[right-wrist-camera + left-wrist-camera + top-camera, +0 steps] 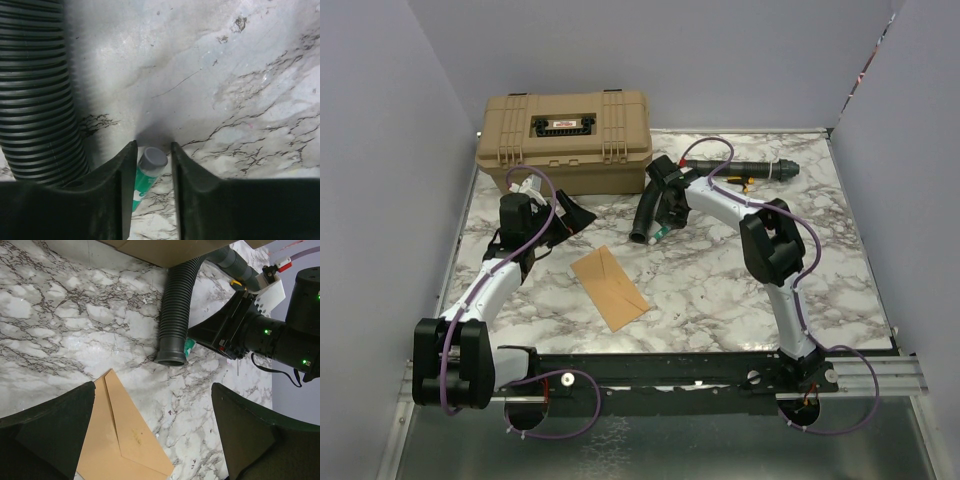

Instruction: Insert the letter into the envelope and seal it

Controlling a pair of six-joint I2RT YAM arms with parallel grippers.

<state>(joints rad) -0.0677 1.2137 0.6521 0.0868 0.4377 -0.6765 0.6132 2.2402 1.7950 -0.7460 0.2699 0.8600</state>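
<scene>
The orange-tan envelope (608,287) lies flat mid-table with its pointed flap crease showing; its upper end (117,435) appears in the left wrist view. The letter is out of view. My left gripper (570,215) hovers open over the marble just beyond the envelope's far corner, and nothing sits between its fingers (153,387). My right gripper (665,218) is low over the table, its narrow jaws astride a green glue stick with a grey cap (150,170). The stick rests against the left finger (117,185), and a thin gap shows at the right finger.
A black corrugated hose (648,212) lies right beside the right gripper's left finger, its open end (171,359) facing the envelope. A tan toolbox (565,135) stands at the back left. A dark tool with yellow trim (760,170) lies at the back right.
</scene>
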